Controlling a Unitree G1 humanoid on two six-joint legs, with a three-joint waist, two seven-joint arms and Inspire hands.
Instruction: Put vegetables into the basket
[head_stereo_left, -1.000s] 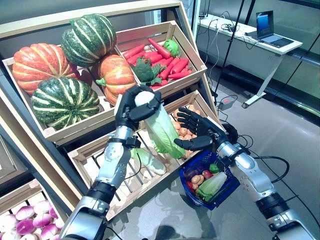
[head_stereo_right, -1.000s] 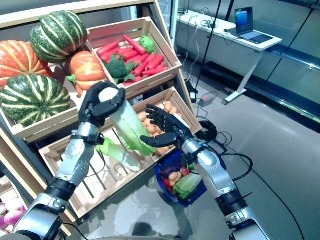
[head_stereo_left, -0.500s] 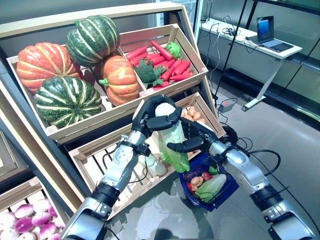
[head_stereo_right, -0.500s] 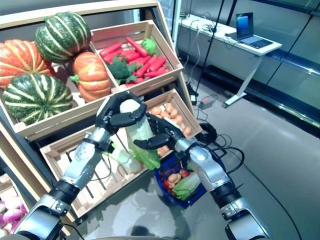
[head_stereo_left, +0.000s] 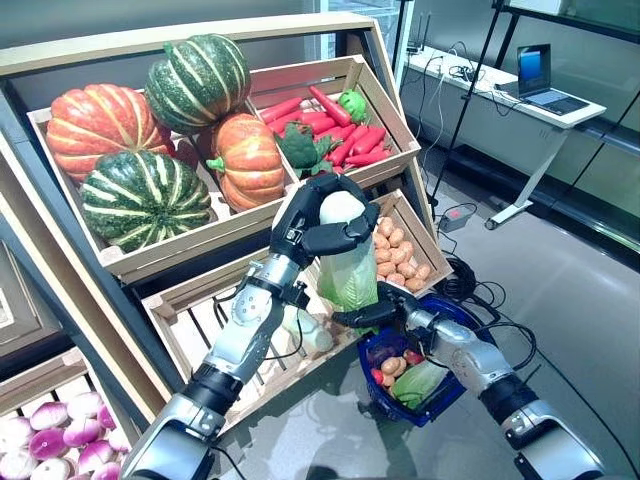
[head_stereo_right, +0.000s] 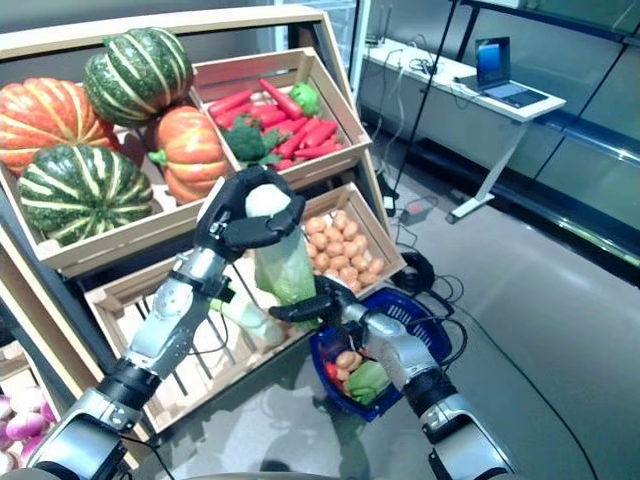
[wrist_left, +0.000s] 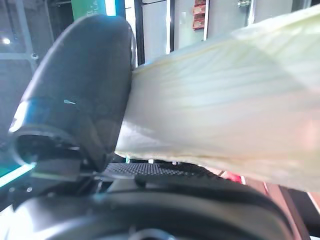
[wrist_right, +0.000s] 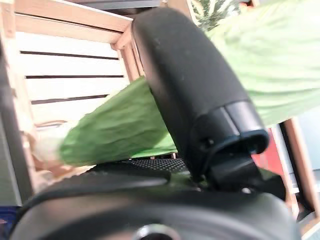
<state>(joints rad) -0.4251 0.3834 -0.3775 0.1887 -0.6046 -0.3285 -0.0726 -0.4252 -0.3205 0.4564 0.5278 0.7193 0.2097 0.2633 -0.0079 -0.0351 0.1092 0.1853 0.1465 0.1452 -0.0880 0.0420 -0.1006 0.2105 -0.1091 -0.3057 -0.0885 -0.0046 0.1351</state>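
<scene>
A long pale-green cabbage hangs leaf end down in front of the lower crates, just left of and above the blue basket. My left hand is shut on its white stem end from the side; in the left wrist view the thumb presses the white stalk. My right hand sits at the leafy tip, its thumb against the green leaves. The basket hangs by my right forearm and holds several small vegetables.
The upper shelf carries a crate of pumpkins and a crate of red peppers and greens. Below are a potato crate and a slatted crate with another cabbage. Onions lie lower left. A desk with a laptop stands far right.
My left hand has carried the cabbage rightward, towards the basket. My right hand has dropped from beside the cabbage to its leafy tip.
</scene>
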